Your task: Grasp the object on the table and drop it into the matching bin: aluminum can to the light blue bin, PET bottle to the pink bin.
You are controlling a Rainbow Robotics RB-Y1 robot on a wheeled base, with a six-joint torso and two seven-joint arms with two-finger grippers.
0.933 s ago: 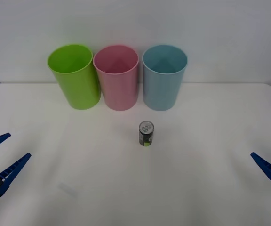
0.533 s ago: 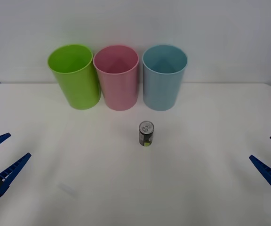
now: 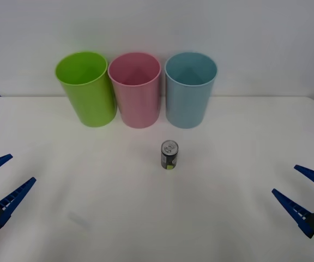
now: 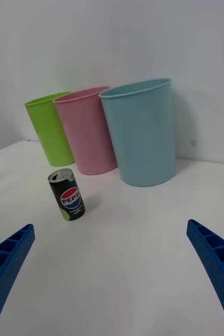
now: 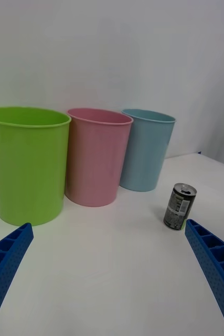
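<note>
While the can [image 3: 169,155] stands upright, the right gripper [image 3: 303,192] hangs open nearby.

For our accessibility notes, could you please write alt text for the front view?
A small aluminum can stands upright on the white table, in front of a row of lime green bin, pink bin and light blue bin. The open left gripper and right gripper sit at the table's near corners.

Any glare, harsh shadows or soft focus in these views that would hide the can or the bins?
Front view: even, diffuse light; the can throws only a faint shadow on the table, no glare. Right wrist view: the can's label is sharp, the light blue bin cleanly lit, its open right gripper in focus. Left wrist view: the pink bin is crisp, the open left gripper unblurred.
</note>
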